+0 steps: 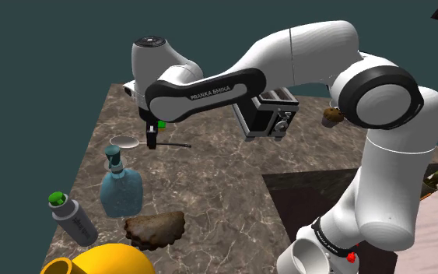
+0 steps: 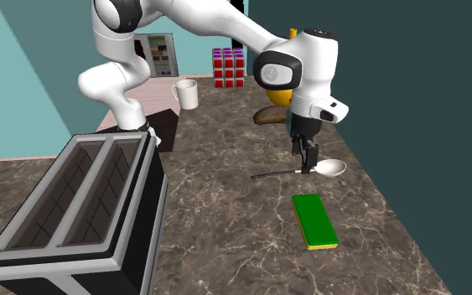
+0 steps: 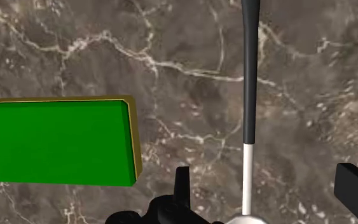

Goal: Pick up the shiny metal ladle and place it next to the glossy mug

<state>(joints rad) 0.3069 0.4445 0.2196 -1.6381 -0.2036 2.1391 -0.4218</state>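
The ladle (image 1: pixel 124 142) lies flat on the dark marble counter (image 1: pixel 225 179), with a silvery bowl (image 2: pixel 333 168) and a thin shaft running into a dark handle (image 3: pixel 250 70). My black gripper (image 2: pixel 309 159) hangs just above the shaft, close to the bowl. It is open: in the wrist view the fingers (image 3: pixel 182 181) stand wide apart either side of the shaft without touching it, so the gripper (image 3: pixel 269 177) holds nothing. A white mug (image 2: pixel 186 92) stands far back near the arm's base. A yellow vessel (image 1: pixel 100 261) sits at the shoulder view's bottom edge.
A green sponge (image 2: pixel 314 219) lies beside the ladle. A black toaster (image 2: pixel 83 209) fills the second exterior view's lower left. A blue soap bottle (image 1: pixel 120 187), a grey green-capped bottle (image 1: pixel 73 218) and a brown loaf (image 1: pixel 155 228) stand near the counter's edge. A Rubik's cube (image 2: pixel 228 67) sits behind.
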